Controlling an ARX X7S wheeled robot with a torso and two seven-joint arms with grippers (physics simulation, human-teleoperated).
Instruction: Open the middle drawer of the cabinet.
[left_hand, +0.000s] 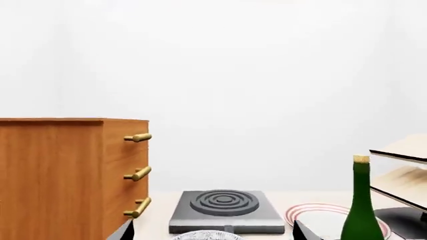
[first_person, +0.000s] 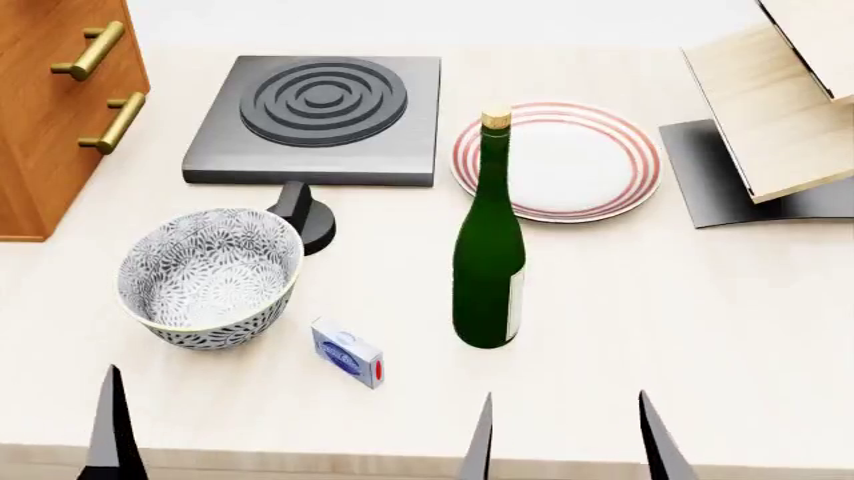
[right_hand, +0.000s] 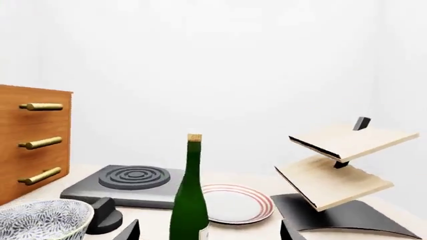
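Observation:
The orange-brown cabinet (left_hand: 53, 180) stands at the table's far left, its three drawer fronts all shut. The middle drawer's brass handle (left_hand: 138, 174) also shows in the right wrist view (right_hand: 40, 143). In the head view the cabinet (first_person: 40, 150) shows only two handles. My left gripper (left_hand: 212, 235) is open and empty near the table's front edge, well short of the cabinet; one of its fingertips (first_person: 114, 430) shows in the head view. My right gripper (first_person: 569, 445) is open and empty at the front edge in front of the bottle, and it also shows in the right wrist view (right_hand: 209, 234).
A grey hotplate (first_person: 320, 105) with a black knob (first_person: 304, 212) lies right of the cabinet. A patterned bowl (first_person: 207, 275), a small blue-white box (first_person: 347, 352), a green bottle (first_person: 489, 260) and a red-ringed plate (first_person: 587, 165) stand nearer. A pale wood rack (first_person: 767, 110) is at far right.

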